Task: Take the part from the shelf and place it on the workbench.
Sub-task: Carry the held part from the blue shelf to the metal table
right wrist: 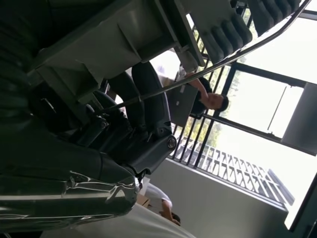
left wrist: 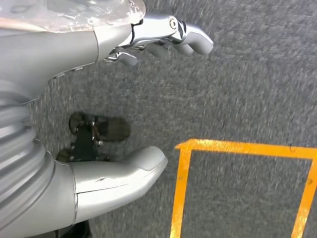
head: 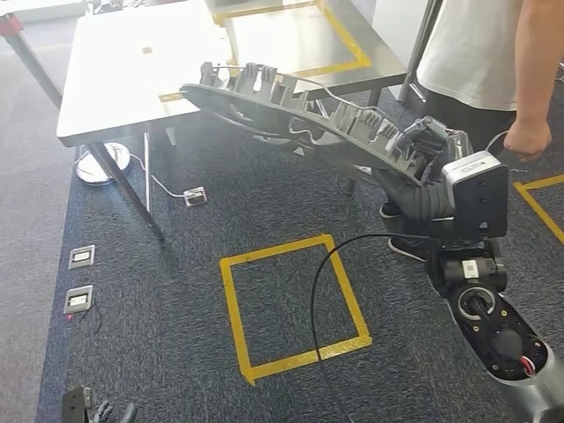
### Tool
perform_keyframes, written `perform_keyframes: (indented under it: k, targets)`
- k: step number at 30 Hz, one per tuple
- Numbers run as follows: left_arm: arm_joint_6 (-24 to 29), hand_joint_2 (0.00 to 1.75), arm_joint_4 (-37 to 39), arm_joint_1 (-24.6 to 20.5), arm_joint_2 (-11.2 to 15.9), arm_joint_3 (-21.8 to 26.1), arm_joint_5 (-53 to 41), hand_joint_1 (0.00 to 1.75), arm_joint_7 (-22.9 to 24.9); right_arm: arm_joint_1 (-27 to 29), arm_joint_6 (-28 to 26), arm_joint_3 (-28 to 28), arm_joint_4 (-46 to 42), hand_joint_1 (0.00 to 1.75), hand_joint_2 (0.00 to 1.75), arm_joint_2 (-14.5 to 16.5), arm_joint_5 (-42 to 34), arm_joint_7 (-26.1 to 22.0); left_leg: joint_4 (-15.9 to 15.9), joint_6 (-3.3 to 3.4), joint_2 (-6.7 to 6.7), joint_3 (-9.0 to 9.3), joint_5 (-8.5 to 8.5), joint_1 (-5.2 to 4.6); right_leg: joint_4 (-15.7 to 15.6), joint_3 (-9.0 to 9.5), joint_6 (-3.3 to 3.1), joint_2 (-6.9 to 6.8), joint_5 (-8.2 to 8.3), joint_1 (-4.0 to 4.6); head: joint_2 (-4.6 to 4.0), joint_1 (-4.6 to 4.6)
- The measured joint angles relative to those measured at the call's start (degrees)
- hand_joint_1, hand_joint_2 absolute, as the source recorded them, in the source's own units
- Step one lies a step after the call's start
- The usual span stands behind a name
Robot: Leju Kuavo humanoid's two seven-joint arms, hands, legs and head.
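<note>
In the head view the right hand (head: pixel 429 141) has its fingers clamped on one end of the part (head: pixel 293 119), a long dark grey ribbed moulding. The part reaches from the hand up and across, its far end lying over the near edge of the pale surface (head: pixel 113 79), tilted; whether that end touches the surface cannot be told. A yellow tape square (head: pixel 293 304) marks the carpet below the part. A person (head: pixel 486 62) in a light shirt stands just beside the right hand, one hand (head: pixel 529 137) hanging near it.

In the left wrist view the left hand (left wrist: pixel 142 99) hangs above the carpet with its fingers (left wrist: pixel 186 39) apart from the thumb, holding nothing. The corner of a yellow tape square (left wrist: pixel 186 148) lies just beyond the thumb tip.

In the right wrist view the right hand's dark fingers (right wrist: pixel 149 104) wrap around the part (right wrist: pixel 123 39), which lies against the palm, with a thin wire running along it.
</note>
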Motion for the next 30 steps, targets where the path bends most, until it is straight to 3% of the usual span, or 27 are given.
perform_keyframes:
  k: [3,4,5,7,8,9,10,12,14,17,19,20,22,23,24,25,28,30]
  targets:
    - [0.00,1.75,-0.02,-0.03,0.04,0.00,0.02,0.00,-0.02,0.05,0.00,-0.05,-0.04,1.75,1.75,-0.01,0.00,0.02,-2.41,-0.14,-0.01,1.52,0.02,0.32,-0.58,0.58,0.89,-0.01,-0.47,-0.04,-0.01,-0.21]
    - [0.00,1.75,-0.02,-0.02,-0.01,0.00,0.01,0.00,-0.03,0.04,0.01,-0.07,-0.06,1.75,1.75,-0.02,0.00,0.04,-3.30,-0.24,-0.01,2.28,0.12,0.61,0.69,0.15,1.11,-0.02,-1.23,0.01,-0.01,-0.09]
    - [0.00,1.75,-0.03,-0.02,-0.08,0.00,0.00,0.00,-0.03,0.02,0.01,-0.08,-0.08,1.75,1.75,-0.02,0.00,0.04,-3.91,-0.33,-0.01,2.96,0.11,0.87,3.44,-1.15,1.30,-0.04,-2.47,-0.01,-0.01,0.17]
    - [0.00,1.75,-0.03,-0.05,-0.23,0.00,-0.01,0.00,-0.03,-0.02,0.01,-0.08,-0.08,1.75,1.75,-0.02,0.00,0.00,-4.10,-0.30,-0.03,3.67,-0.37,0.87,11.53,-5.87,1.75,-0.06,-5.16,-0.17,0.00,0.69]
    - [0.00,1.75,-0.03,-0.02,-0.31,0.00,-0.01,0.00,-0.03,0.01,0.01,-0.08,-0.08,1.75,1.75,-0.02,0.00,-0.02,-4.02,-0.35,-0.04,4.02,-0.77,0.90,14.46,-8.01,1.99,-0.07,-5.49,-0.24,0.00,0.89]
    - [0.00,1.75,-0.03,0.02,-0.39,0.00,-0.01,0.00,-0.03,0.06,0.01,-0.07,-0.08,1.75,1.75,-0.03,0.00,-0.01,-3.86,-0.45,-0.06,4.43,-1.23,0.95,15.25,-9.19,2.20,-0.09,-4.58,-0.30,0.00,1.05]
    - [0.00,1.75,-0.03,0.06,-0.47,0.00,-0.01,0.00,-0.03,0.11,0.01,-0.05,-0.08,1.75,1.75,-0.03,0.00,0.02,-3.61,-0.59,-0.11,4.88,-1.76,1.04,13.73,-9.21,2.37,-0.12,-2.52,-0.35,0.00,1.19]
    - [0.00,1.75,-0.02,0.08,-0.59,0.00,-0.01,0.00,-0.03,0.16,0.01,-0.02,-0.07,1.75,1.75,-0.02,0.00,0.07,-2.82,-1.11,-0.24,5.71,-3.06,1.21,6.33,-6.84,2.61,-0.19,2.63,-0.50,-0.01,1.62]
    - [0.00,1.75,-0.02,0.02,-0.61,0.00,-0.01,0.00,-0.02,0.11,0.01,-0.04,-0.07,1.75,1.75,-0.02,0.00,0.03,-1.81,-1.72,-0.35,5.79,-4.13,1.11,1.18,-4.84,2.31,-0.13,4.67,-0.48,-0.01,1.83]
    - [0.00,1.75,-0.03,0.02,-0.56,0.00,0.01,0.00,-0.01,0.15,0.01,-0.06,-0.10,1.75,1.75,-0.02,0.00,0.01,-1.38,-2.31,-0.34,5.51,-4.74,0.99,0.61,-4.54,1.15,0.10,4.09,-0.29,-0.01,1.43]
    - [0.00,1.75,-0.03,-0.03,-0.56,0.00,0.00,0.00,0.00,0.18,0.01,-0.07,-0.10,1.75,1.75,-0.02,0.00,0.05,0.69,-2.93,-0.23,4.72,-6.06,1.09,0.44,-4.17,0.52,0.06,3.82,-0.49,0.00,1.05]
    - [0.00,1.75,-0.03,-0.09,-0.55,0.00,-0.01,0.00,-0.01,0.17,0.01,-0.07,-0.10,1.75,1.75,-0.02,0.00,0.06,3.58,-3.31,-0.19,3.29,-7.43,1.19,0.36,-3.92,0.21,-0.02,3.66,-0.62,0.00,0.78]
    - [0.00,1.75,-0.03,-0.07,-0.57,0.00,-0.01,0.00,-0.03,0.14,0.01,-0.08,-0.10,1.75,1.75,-0.02,0.00,0.03,11.94,-3.88,-0.13,-1.39,-10.45,1.44,0.35,-3.62,-0.18,-0.14,3.27,-0.64,0.00,0.25]
    - [0.00,1.75,-0.03,0.00,-0.58,0.00,-0.01,0.00,-0.02,0.14,0.01,-0.07,-0.10,1.75,1.75,-0.02,0.00,0.01,15.38,-4.02,-0.12,-3.67,-11.17,1.58,0.35,-3.42,-0.25,-0.15,3.05,-0.64,0.00,0.15]
    - [0.00,1.75,-0.03,0.08,-0.60,0.00,-0.01,0.00,-0.02,0.16,0.01,-0.05,-0.10,1.75,1.75,-0.02,0.00,0.02,16.93,-4.04,-0.12,-5.09,-10.76,1.66,0.36,-3.14,-0.25,-0.13,2.80,-0.64,0.00,0.11]
    - [0.00,1.75,-0.03,0.12,-0.61,0.00,-0.01,0.00,-0.01,0.18,0.01,-0.04,-0.10,1.75,1.75,-0.02,0.00,0.03,16.11,-3.98,-0.11,-5.39,-9.12,1.71,0.36,-2.75,-0.19,-0.09,2.52,-0.65,0.00,0.09]
    - [0.00,1.75,-0.03,0.11,-0.50,0.00,-0.01,0.00,-0.01,0.14,0.01,-0.01,-0.11,1.75,1.75,-0.02,0.00,0.05,4.63,-3.28,-0.10,-1.53,-1.43,1.56,0.29,-1.31,0.25,0.04,1.53,-0.60,0.00,-0.09]
    - [0.00,1.75,-0.03,0.03,-0.47,0.00,-0.01,0.00,-0.01,0.02,0.01,-0.03,-0.12,1.75,1.75,-0.02,0.00,0.02,0.01,-3.15,-0.09,0.27,-0.09,1.40,0.32,-1.10,0.50,0.14,1.08,-0.39,0.00,-0.19]
